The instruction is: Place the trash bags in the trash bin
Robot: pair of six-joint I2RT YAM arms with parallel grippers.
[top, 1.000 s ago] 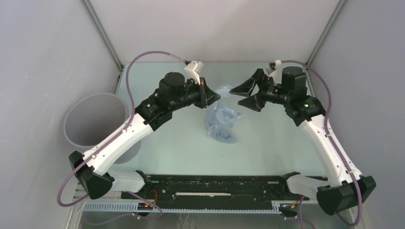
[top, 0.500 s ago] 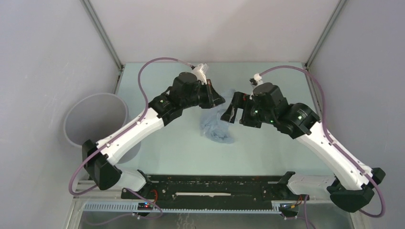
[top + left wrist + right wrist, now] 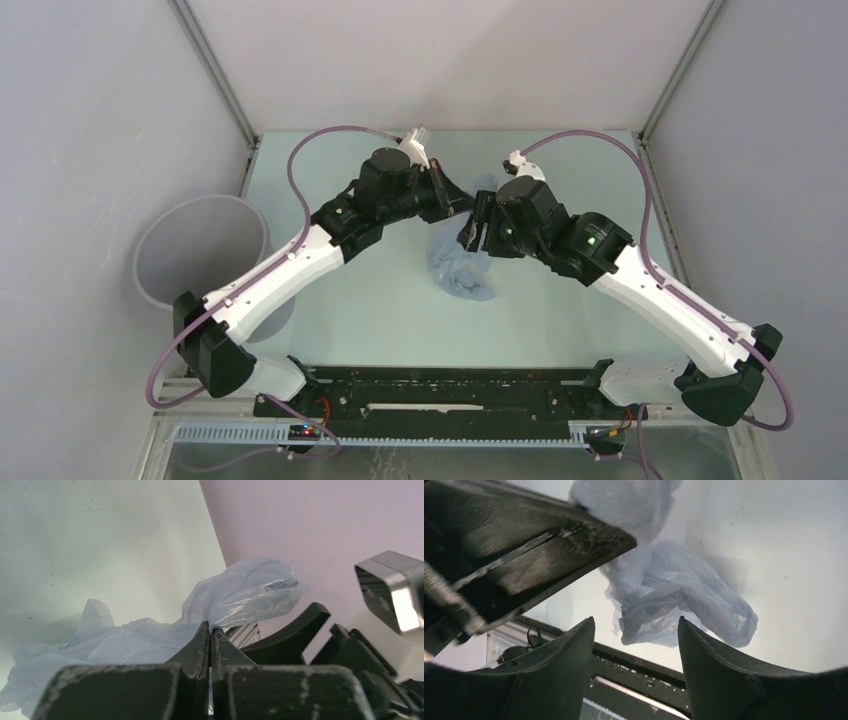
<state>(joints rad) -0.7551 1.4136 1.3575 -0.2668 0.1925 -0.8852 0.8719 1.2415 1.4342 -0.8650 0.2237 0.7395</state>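
The trash bag (image 3: 466, 272), pale-blue crinkly film, hangs in a bunch above the middle of the table. My left gripper (image 3: 456, 203) is shut on its upper part; in the left wrist view the film (image 3: 242, 591) bulges out past the closed tips of the left gripper (image 3: 210, 628). My right gripper (image 3: 478, 226) is open right beside the left one, and its dark fingers (image 3: 300, 627) show there too. In the right wrist view the open right gripper (image 3: 636, 622) has the bag (image 3: 684, 595) hanging beyond it, nothing between the jaws. The grey trash bin (image 3: 190, 205) stands at the far left, apart from both grippers.
The left gripper's fingers (image 3: 544, 545) fill the upper left of the right wrist view, close to my right gripper. Grey enclosure walls stand left, right and behind. A black rail (image 3: 450, 385) runs along the near table edge.
My right arm has swung left and down until its open gripper is next to the left gripper and the bag. The left gripper has kept its hold, shifting slightly.
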